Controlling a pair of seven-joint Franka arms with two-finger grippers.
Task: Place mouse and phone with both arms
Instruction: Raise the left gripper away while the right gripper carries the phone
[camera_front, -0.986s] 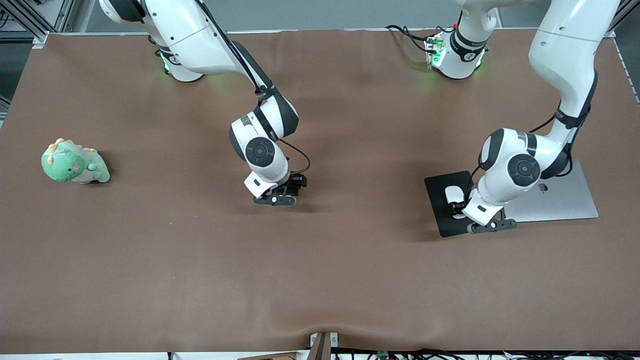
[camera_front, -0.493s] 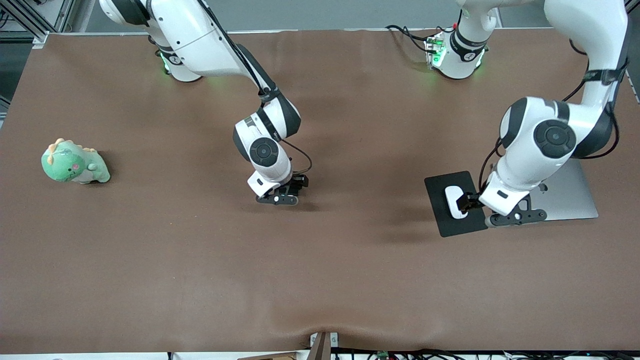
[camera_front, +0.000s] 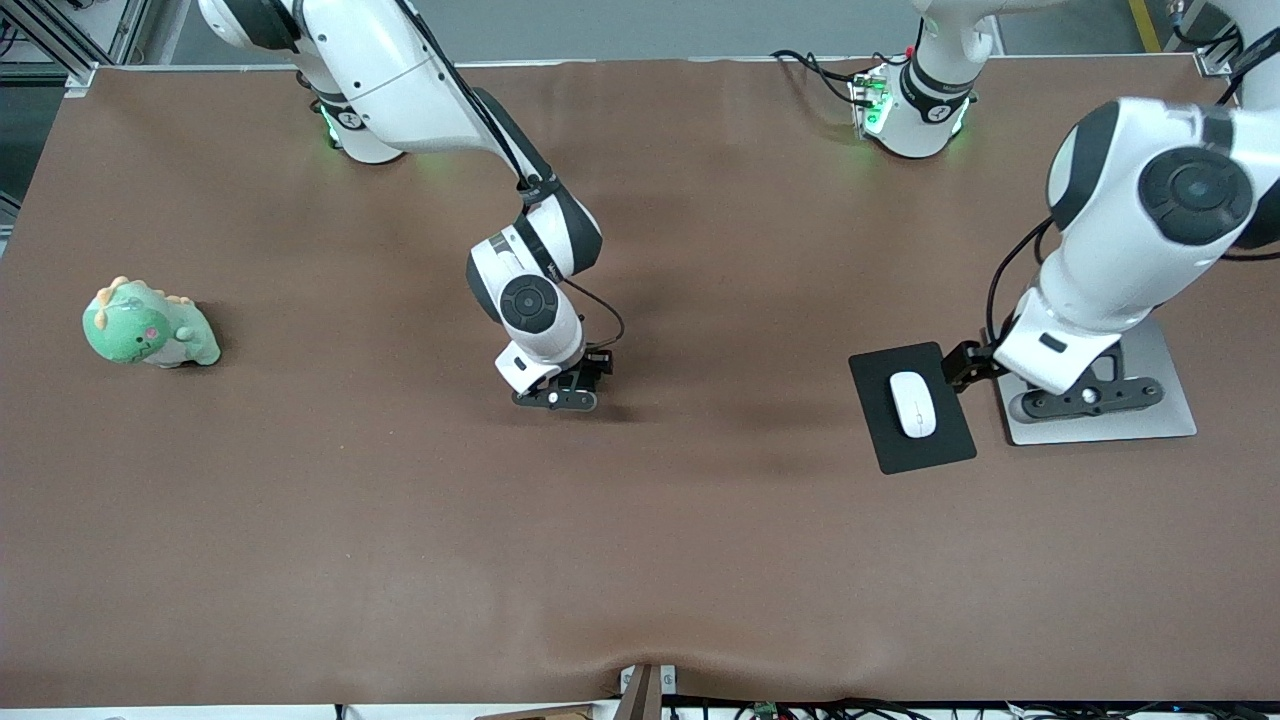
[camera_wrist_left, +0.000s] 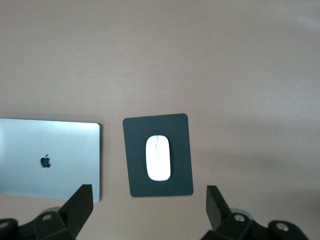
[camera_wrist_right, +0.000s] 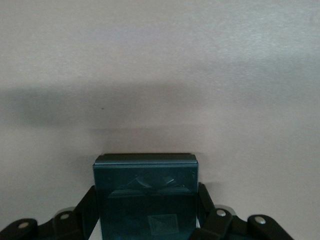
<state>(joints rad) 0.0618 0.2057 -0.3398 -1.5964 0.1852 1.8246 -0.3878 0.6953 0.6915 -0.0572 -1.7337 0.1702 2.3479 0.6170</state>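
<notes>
The white mouse (camera_front: 912, 403) lies on the black mouse pad (camera_front: 900, 450), free of any gripper. My left gripper (camera_front: 960, 368) is open and empty, up in the air over the pad's edge beside the laptop. In the left wrist view the mouse (camera_wrist_left: 158, 157) and pad (camera_wrist_left: 135, 135) lie well below the spread fingers (camera_wrist_left: 80, 205). My right gripper (camera_front: 592, 368) is low over the middle of the table, shut on the black phone (camera_wrist_right: 145, 185), which fills the space between its fingers. In the front view the phone is hidden by the hand.
A closed silver laptop (camera_front: 1175, 415) lies beside the pad toward the left arm's end, also in the left wrist view (camera_wrist_left: 47, 160). A green dinosaur plush (camera_front: 150, 325) sits toward the right arm's end. Brown table cloth lies all around.
My left gripper has let go of the mouse, risen and drawn away toward the laptop; the mouse stays on the pad. The right gripper with the phone has barely moved.
</notes>
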